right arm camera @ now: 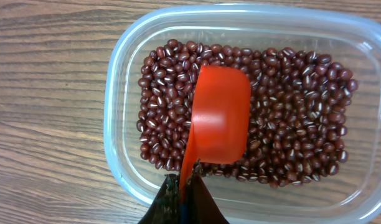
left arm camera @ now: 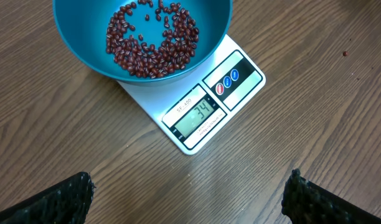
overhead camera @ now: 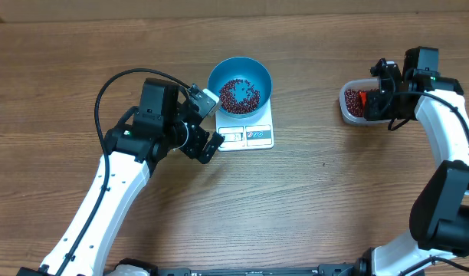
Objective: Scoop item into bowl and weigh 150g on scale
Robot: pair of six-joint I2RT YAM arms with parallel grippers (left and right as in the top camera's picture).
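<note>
- Pinching the red scoop (right arm camera: 218,115) by its handle, the right jaws hold it over the beans (right arm camera: 290,118) in the clear tub (right arm camera: 112,124), well right of the scale (overhead camera: 246,136).
- Left jaws stand spread, empty, just left of the scale.
- Blue bowl (overhead camera: 240,84) sits on the scale, thinly filled.
- Risk: a tilted scoop sheds beans onto the counter (overhead camera: 319,199).

Left claw (left arm camera: 190,202) wide, right claw (right arm camera: 184,186) pinched
</note>
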